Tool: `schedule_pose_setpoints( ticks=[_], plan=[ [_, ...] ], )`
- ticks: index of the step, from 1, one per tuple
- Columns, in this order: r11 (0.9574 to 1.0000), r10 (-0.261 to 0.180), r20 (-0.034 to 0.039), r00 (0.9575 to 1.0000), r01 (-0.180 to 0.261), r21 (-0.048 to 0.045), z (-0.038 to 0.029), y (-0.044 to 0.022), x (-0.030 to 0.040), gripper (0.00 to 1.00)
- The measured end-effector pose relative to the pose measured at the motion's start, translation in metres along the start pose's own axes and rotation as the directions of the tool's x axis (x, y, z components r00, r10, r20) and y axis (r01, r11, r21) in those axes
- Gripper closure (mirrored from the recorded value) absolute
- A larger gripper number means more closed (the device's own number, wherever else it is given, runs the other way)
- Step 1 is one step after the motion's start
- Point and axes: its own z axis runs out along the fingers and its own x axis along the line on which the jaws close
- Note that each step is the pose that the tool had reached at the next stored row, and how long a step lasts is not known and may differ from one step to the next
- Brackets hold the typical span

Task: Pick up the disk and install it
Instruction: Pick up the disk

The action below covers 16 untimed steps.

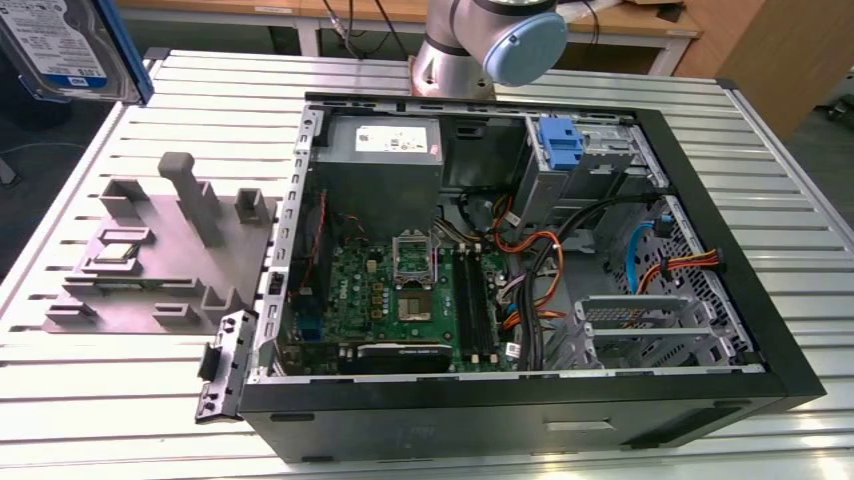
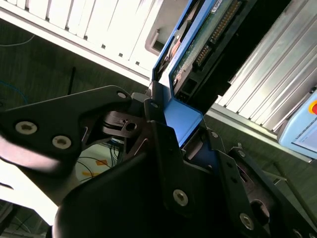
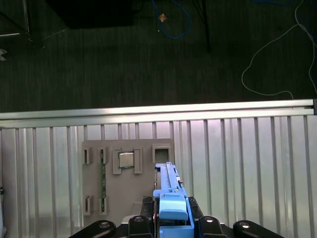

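The disk hangs high at the exterior view's upper left, above the table's corner, its silver face with a white-and-blue label turned to the camera. In the first wrist view I see the disk edge-on in its blue bracket, with my gripper shut on it from both sides. The second wrist view shows the blue bracket clamped between the black fingers, and the disk's circuit-board side beyond.
The open computer case lies on the slatted metal table; inside are a motherboard, a power supply, a blue-handled caddy and a metal drive cage. A grey fixture holds a small silver chip.
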Motion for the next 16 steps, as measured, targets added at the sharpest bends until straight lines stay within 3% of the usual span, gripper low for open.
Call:
schedule_pose_setpoints(
  ticks=[16],
  plan=[
    [1.0, 0.0, 0.0, 1.0, 0.0, 0.0, -0.0045, 0.0001, -0.0001, 0.63]
  ],
)
